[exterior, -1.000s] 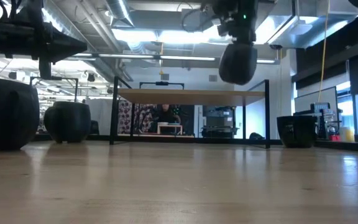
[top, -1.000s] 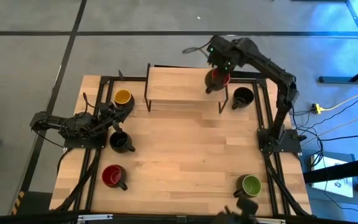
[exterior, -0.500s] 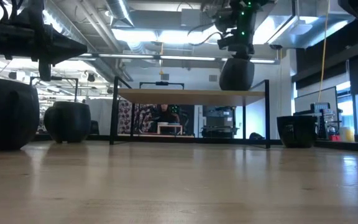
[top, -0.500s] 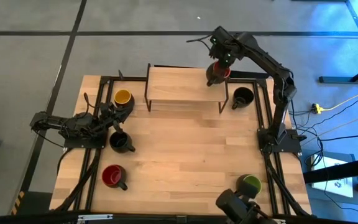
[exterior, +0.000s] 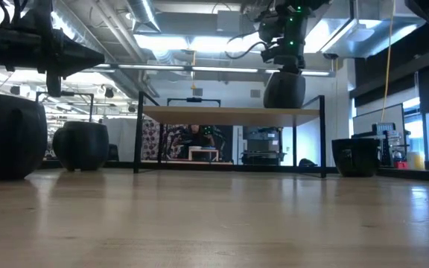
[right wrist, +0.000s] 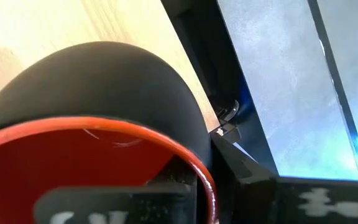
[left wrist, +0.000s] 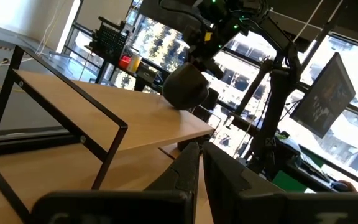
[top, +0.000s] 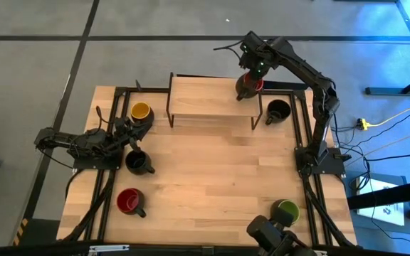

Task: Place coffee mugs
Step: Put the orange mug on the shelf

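The right gripper (top: 253, 67) is over the far right corner of the raised wooden shelf (top: 205, 99) and it grasps a red-inside mug (top: 248, 86) by the rim; in the right wrist view one finger is inside the red wall and the black outside of this mug (right wrist: 98, 81) is directly under the wrist. In the low view the mug (exterior: 284, 90) sits at the level of the shelf top, near its right end, hanging below the gripper (exterior: 282, 53); whether its bottom already touches the board I cannot tell. The left gripper (top: 123, 131) waits raised near the left edge of the table (top: 212, 178), and its fingers are clenched together with nothing between them, as the left wrist view shows. Just beside it, toward the far left corner, stands the yellow-inside mug (top: 141, 112), and a black-inside mug (top: 137, 162) stands on its other side. A second red-inside mug (top: 129, 201) is near the near left corner, the green-inside mug (top: 287, 211) near the near right corner, and another black-inside mug (top: 277, 111) on the table just beside the right end of the shelf.
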`<state>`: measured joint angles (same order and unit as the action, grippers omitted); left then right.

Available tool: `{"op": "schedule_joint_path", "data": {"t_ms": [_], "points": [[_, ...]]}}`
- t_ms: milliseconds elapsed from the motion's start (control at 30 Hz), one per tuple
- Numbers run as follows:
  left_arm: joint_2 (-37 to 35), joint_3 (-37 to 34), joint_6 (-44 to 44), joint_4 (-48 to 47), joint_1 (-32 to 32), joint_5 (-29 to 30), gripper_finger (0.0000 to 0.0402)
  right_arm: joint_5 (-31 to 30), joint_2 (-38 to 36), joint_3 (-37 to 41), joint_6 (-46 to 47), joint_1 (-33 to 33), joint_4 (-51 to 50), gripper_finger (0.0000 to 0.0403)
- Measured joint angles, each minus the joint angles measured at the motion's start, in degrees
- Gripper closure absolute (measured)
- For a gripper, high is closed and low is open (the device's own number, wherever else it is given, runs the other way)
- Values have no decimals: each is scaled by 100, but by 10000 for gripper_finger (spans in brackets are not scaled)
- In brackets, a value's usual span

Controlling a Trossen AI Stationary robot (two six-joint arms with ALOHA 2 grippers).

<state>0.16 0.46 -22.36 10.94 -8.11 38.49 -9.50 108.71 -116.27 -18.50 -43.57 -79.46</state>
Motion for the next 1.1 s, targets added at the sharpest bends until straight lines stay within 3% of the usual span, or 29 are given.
{"op": "schedule_joint_path", "data": {"t_ms": [533,833,967,1100], "points": [[-1,0,-7,9,0,-1,383,-168,0,4,2,4,289,294],[-1,0,-6,9,0,-1,383,-449,-40,-17,-320,4,587,269],[-1,1,-5,10,1,-1,383,-362,-51,-486,-316,15,352,271],[0,1,-5,10,1,-1,383,95,-68,-1033,-147,120,211,271]]}}
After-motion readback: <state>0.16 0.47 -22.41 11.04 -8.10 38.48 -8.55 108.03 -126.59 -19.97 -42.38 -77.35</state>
